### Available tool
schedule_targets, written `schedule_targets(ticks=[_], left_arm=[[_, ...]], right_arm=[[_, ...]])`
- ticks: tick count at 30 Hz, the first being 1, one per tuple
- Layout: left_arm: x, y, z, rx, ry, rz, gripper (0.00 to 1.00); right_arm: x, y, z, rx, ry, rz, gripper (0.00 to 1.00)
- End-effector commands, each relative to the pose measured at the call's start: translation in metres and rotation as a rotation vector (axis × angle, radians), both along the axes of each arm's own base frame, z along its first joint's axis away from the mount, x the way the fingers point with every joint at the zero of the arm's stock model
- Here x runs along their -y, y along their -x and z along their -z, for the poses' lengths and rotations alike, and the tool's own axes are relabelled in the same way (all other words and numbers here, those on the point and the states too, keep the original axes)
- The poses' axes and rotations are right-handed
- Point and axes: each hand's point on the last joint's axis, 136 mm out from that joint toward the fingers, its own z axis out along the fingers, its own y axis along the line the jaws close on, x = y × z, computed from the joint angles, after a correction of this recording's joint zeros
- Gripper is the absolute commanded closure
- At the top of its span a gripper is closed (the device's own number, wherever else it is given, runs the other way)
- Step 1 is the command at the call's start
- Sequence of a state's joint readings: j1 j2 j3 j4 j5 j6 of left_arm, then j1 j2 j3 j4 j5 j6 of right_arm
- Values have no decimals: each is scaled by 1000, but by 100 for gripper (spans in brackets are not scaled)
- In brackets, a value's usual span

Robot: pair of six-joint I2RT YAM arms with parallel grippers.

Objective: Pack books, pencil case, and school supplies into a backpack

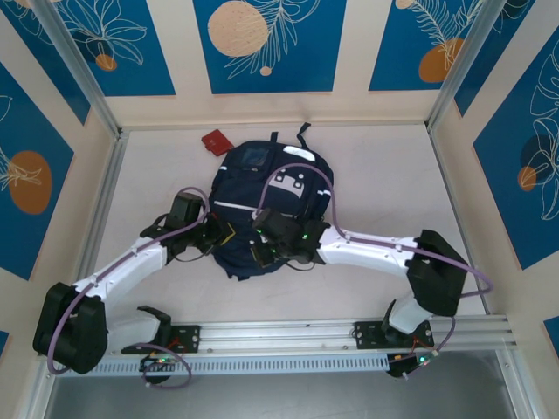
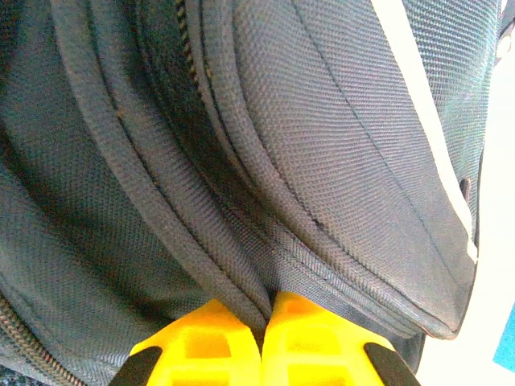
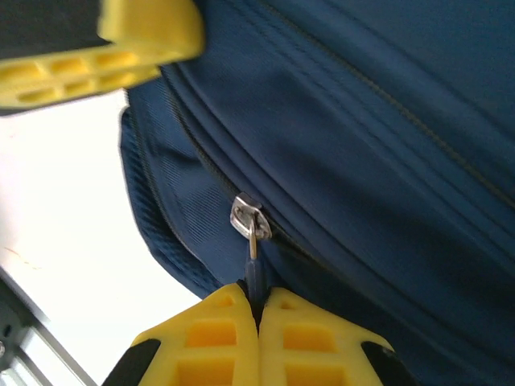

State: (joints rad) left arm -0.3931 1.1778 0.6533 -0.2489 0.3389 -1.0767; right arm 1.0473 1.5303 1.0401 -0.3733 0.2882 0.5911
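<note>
The navy backpack [image 1: 271,196] lies flat in the middle of the table, its white stripe facing up. My left gripper [image 1: 225,236] is at the backpack's near left edge. Its yellow fingers [image 2: 217,346] are shut on a fold of backpack fabric [image 2: 265,297] beside a zipper seam. My right gripper [image 1: 264,246] sits just to the right of it, at the bag's near end. It [image 3: 257,301] is shut on the dark pull tab [image 3: 254,277] hanging from the silver zipper slider [image 3: 249,217]. The left gripper's yellow finger [image 3: 121,40] shows at the top left of the right wrist view. The books are out of view.
A small red flat object [image 1: 214,140] lies on the table behind the backpack's far left corner. Metal frame rails [image 1: 105,183] and patterned walls close in the table on three sides. A rail [image 1: 349,336] with both arm bases runs along the near edge.
</note>
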Motion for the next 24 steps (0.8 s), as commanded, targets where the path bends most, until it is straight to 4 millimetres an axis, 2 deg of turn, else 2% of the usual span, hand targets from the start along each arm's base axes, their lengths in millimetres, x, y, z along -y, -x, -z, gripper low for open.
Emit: schedule_targets(ticks=[1,5,8,13,19,21,24], left_arm=[[-18,-4,4,36,-113,-5,100],[-19,0,4,35,-124,13,100],[-18,3,5,31,-126,27,100],[-17,5,4,30,-126,50,100],[-15,9,5,19,-126,75,100],[-15,10,4,20,-125,81,100],[-12,11,1,25,-111,100,100]], right_arm=[[64,-10,5,38,136,149,100],[101,-21,3,36,126,216,100],[117,-34,-1,23,75,244,100],[133,-62,-11,19,0,253,100],[154,-92,-19,30,7,292,100],[161,-97,-18,18,19,314,100],[158,-93,-16,-16,0,283,100]])
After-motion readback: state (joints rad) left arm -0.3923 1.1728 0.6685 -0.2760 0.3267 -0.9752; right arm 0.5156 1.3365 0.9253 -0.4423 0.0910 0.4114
